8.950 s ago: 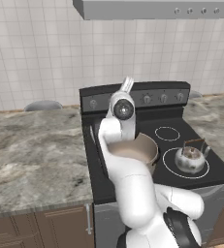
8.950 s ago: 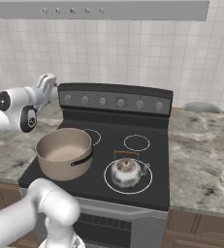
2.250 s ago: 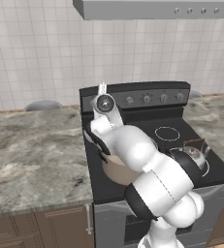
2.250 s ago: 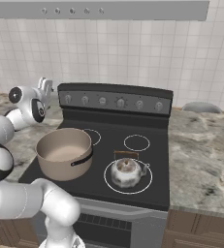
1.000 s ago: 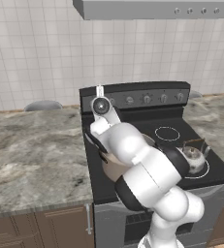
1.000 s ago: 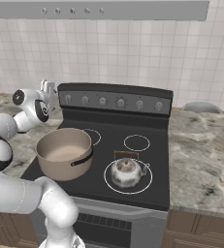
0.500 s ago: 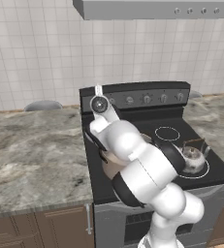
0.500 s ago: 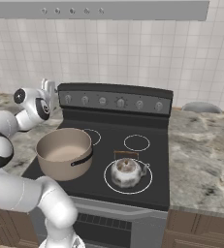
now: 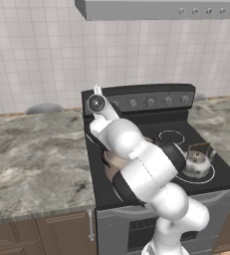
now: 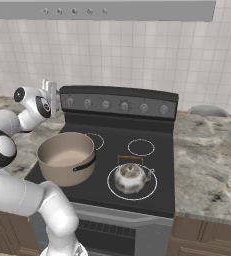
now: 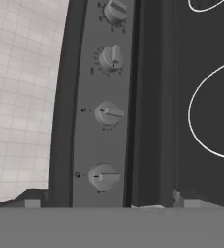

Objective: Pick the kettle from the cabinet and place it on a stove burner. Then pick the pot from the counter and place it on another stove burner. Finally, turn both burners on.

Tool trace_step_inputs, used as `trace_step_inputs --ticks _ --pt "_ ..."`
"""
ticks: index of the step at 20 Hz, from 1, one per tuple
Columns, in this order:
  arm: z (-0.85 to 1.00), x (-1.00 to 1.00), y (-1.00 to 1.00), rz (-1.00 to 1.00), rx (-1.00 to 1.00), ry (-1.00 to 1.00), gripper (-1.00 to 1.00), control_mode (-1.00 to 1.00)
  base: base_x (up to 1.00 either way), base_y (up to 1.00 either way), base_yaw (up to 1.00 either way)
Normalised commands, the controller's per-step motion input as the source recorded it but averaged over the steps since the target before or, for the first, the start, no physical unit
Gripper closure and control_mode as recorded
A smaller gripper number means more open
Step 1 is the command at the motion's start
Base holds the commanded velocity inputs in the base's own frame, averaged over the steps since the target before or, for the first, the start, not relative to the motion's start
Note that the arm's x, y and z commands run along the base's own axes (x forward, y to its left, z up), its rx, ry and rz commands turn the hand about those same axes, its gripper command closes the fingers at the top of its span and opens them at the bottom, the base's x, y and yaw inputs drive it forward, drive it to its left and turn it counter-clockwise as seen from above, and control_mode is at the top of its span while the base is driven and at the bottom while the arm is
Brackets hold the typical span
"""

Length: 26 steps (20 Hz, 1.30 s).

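Little has been shifted since a moment ago: the gripper point(image 10: 51, 97) is kept at the left end of the stove's point(image 10: 152, 192) knob panel, jaws spread, nothing held. The pot point(image 10: 67, 157) and the kettle point(image 10: 131, 177) are set on its front burners.

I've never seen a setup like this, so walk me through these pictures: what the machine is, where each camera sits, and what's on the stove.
The machine is a white robot arm on a driving base, in a rendered kitchen. Two pictures come from cameras on the base, behind the arm to its left and right. The third comes from a camera on the hand, looking along the gripper.

On the black stove the tan pot sits on the front left burner and the small silver kettle on the front right one. Marble counter lies on both sides.

The gripper is open, holds nothing, and is at the left end of the knobs on the back panel.
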Motion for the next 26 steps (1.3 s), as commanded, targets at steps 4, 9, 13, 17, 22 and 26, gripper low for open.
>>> trace_step_inputs --ticks 4,9,13,17,22,26 --pt "-0.02 0.07 0.07 -0.03 -0.07 0.00 -1.00 -1.00 0.00 0.00 0.00" --pt "-0.03 0.02 0.00 -0.03 -0.05 0.00 -1.00 -1.00 0.00 0.00 0.00" --pt "-0.04 0.00 0.00 -0.06 -0.02 0.00 -1.00 -1.00 0.00 0.00 0.00" --pt "-0.07 0.00 0.00 -0.04 -0.03 0.01 -1.00 -1.00 0.00 0.00 0.00" --pt "-0.19 0.07 0.00 -0.01 -0.06 0.07 -1.00 -1.00 0.00 0.00 0.00" --pt "-0.20 0.11 0.00 0.00 -0.06 0.07 -1.00 -1.00 0.00 0.00 0.00"
